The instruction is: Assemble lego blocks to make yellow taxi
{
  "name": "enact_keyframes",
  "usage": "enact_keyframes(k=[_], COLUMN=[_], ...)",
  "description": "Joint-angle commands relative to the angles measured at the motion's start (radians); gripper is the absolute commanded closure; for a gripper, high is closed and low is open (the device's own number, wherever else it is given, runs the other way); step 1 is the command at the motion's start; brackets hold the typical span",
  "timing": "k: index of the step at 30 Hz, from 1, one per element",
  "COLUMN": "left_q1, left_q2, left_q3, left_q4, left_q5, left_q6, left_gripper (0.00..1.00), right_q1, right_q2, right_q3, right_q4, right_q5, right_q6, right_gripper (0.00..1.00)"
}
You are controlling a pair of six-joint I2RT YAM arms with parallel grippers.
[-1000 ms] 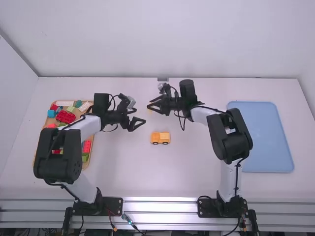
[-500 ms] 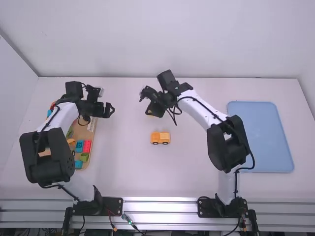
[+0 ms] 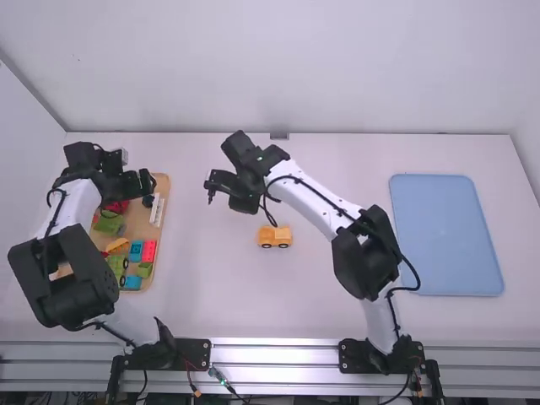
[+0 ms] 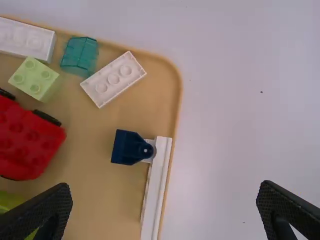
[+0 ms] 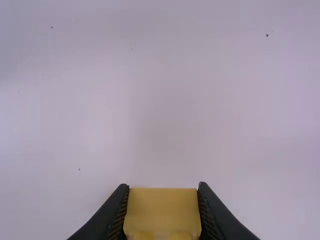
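While a yellow block (image 5: 162,212) is being pinched by the right gripper (image 5: 162,185) beyond the taxi body (image 3: 274,233), stacking's probably being prepped, square alignment being needed; left gripper (image 4: 165,187) is being held wide.

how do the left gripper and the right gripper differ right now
The left gripper is open wide with nothing between its fingers, while the right gripper is shut on a yellow block. The left one hovers by the edge of the parts tray; the right one is over the white table. Both are black with two fingers.
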State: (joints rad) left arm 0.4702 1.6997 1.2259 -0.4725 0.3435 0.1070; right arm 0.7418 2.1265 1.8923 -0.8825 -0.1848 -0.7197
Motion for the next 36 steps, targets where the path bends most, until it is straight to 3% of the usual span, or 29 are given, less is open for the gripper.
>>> enact_keyframes(k=[1, 9, 20, 30, 36], left_q1=[-0.009, 0.002, 0.03, 0.026, 0.026], left_q2=[-0.032, -0.032, -0.032, -0.032, -0.032], left_q3=[0.009, 0.009, 0.009, 0.009, 0.009], left_q4=[-0.009, -0.009, -0.017, -0.021, -0.021], left_q5=[0.03, 0.03, -0.073, -0.072, -0.072], left_q6=[-0.005, 0.005, -0.055, -0.048, -0.048], left_gripper=[0.01, 0.01, 0.02, 0.01, 0.01], right_q1=[0.006, 0.055, 0.128, 0.127, 0.132], right_q2=[0.078, 0.213, 0.305, 0.344, 0.344], right_q3=[0.085, 0.208, 0.208, 0.208, 0.201], right_q4=[-0.045, -0.163, -0.166, -0.16, -0.103], right_q5=[0.022, 0.025, 0.068, 0.077, 0.058], right_q6=[-0.023, -0.056, -0.061, -0.043, -0.023], right_gripper=[0.98, 1.0, 1.0, 1.0, 0.92])
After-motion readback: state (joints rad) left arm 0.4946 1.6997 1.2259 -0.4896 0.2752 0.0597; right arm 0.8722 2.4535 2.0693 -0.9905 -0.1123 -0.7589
